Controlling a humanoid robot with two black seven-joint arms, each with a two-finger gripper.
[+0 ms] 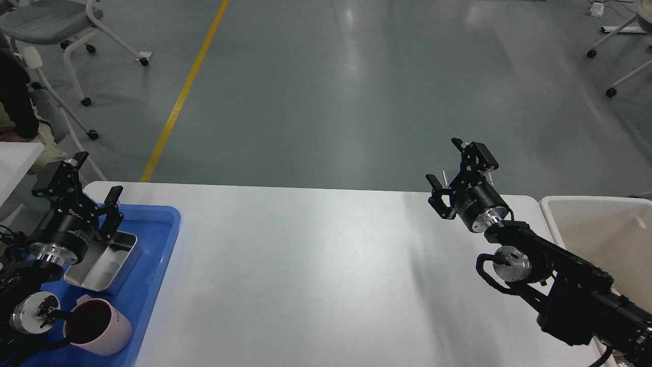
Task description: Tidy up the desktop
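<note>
The white desktop fills the lower middle of the head view, its surface bare between my arms. My left gripper hangs open over the far left corner, above the blue tray, with nothing between its fingers. My right gripper is held open above the desktop's far right edge, also holding nothing.
On the blue tray sit a metal rectangular container and a pink mug. A cream bin stands off the desktop's right end. Wheeled chairs stand on the grey floor at far left and far right, beyond a yellow floor line.
</note>
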